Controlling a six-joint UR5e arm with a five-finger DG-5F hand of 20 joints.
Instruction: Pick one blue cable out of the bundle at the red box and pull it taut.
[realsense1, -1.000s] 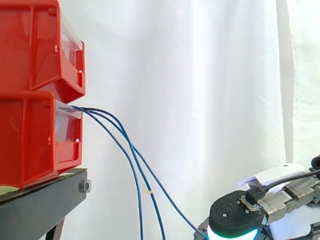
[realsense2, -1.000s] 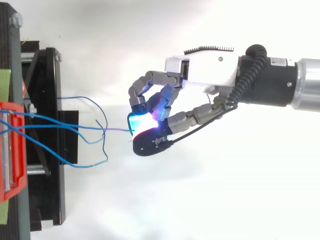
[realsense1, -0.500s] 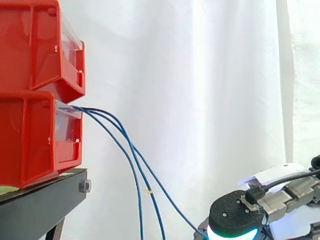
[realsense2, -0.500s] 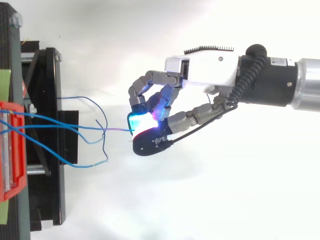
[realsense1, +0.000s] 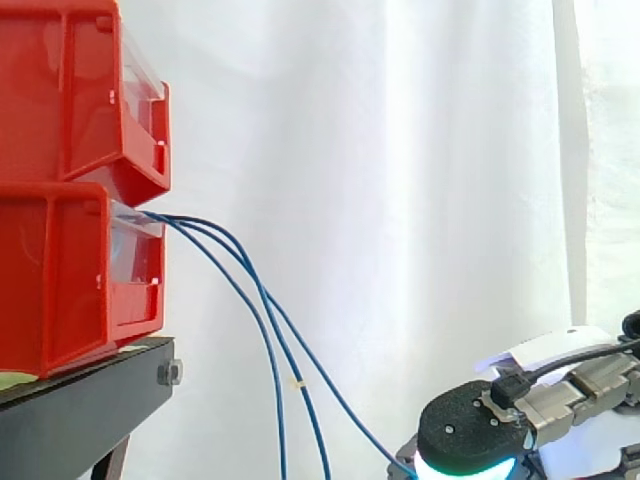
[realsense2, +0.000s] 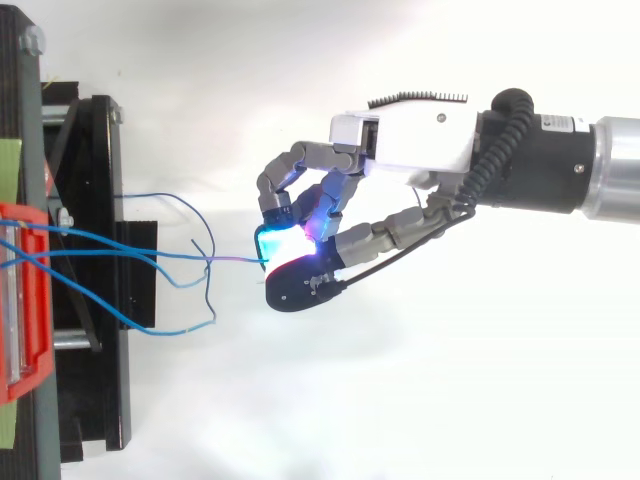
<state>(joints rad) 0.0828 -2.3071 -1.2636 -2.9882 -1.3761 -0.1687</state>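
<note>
The hand (realsense2: 400, 145) is closed in a pinch. Its fingers curl inward and the glowing fingertips (realsense2: 272, 240) meet the black-backed thumb pad (realsense2: 300, 285) on the end of one blue cable (realsense2: 120, 254). From there the cable runs almost straight across the top view, back to the lower red bin (realsense1: 60, 280) on the black stand (realsense1: 90, 400).

The grip is out at the tips, not deep in the palm. That probably keeps this strand separate from the other two blue cables (realsense2: 170, 328), whose loose ends lie just beside it near the stand.

In the side view the bundle (realsense1: 200, 228) leaves the front lip of the lower bin. The held strand arcs down and away to the hand (realsense1: 470, 435), which sits low, well apart from the bins and below the level of the bin mouth. The other two cables drop nearly straight down under their own weight.

The arc shows there is slack, so the cable seems to be picked and separated but not yet drawn tight. I judge that the remaining step is to draw the hand farther from the bin until the curve straightens. The thin strand could slip from between the pads as tension builds.
</note>
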